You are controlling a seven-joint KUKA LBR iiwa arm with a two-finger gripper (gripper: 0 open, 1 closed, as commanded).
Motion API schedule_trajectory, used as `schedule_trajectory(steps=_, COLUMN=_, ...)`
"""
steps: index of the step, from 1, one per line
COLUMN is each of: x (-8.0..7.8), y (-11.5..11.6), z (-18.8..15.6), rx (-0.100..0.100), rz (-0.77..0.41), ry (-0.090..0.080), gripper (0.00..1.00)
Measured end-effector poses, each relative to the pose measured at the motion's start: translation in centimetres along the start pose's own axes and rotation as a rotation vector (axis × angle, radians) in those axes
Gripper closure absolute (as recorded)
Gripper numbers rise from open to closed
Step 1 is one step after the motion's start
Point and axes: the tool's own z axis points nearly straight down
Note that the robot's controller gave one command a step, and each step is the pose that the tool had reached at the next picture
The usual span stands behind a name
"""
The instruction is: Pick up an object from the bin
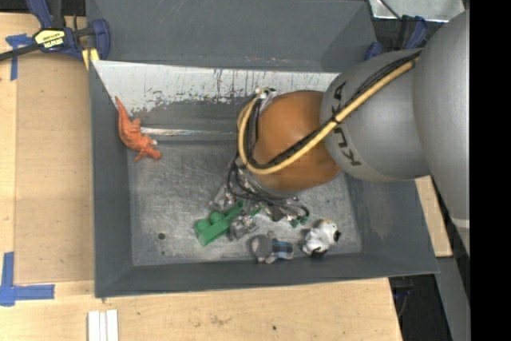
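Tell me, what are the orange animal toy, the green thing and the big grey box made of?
The orange animal toy leaning on the left wall looks like plastic or rubber: one solid bright colour, moulded shape. The green thing looks like plastic too, flat green with blocky edges. The bin looks like bare metal: dull grey, scratched and streaked.

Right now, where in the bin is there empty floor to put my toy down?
The left half of the bin floor is bare, between the orange dinosaur by the left wall and the green toy. It is crowded at the front right: the green toy, a grey-blue figure and a white-and-black toy lie close around the gripper.
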Motion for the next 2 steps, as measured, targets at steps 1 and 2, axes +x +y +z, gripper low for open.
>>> schedule_trajectory(steps=1, x=0.0, y=0.0, z=0.0, rx=0.0, rz=0.001, ry=0.0, gripper=1.0)
schedule_trajectory(steps=2, x=0.03, y=0.01, z=-0.16, rx=-0.001, rz=0.001, ry=0.004, gripper=1.0)
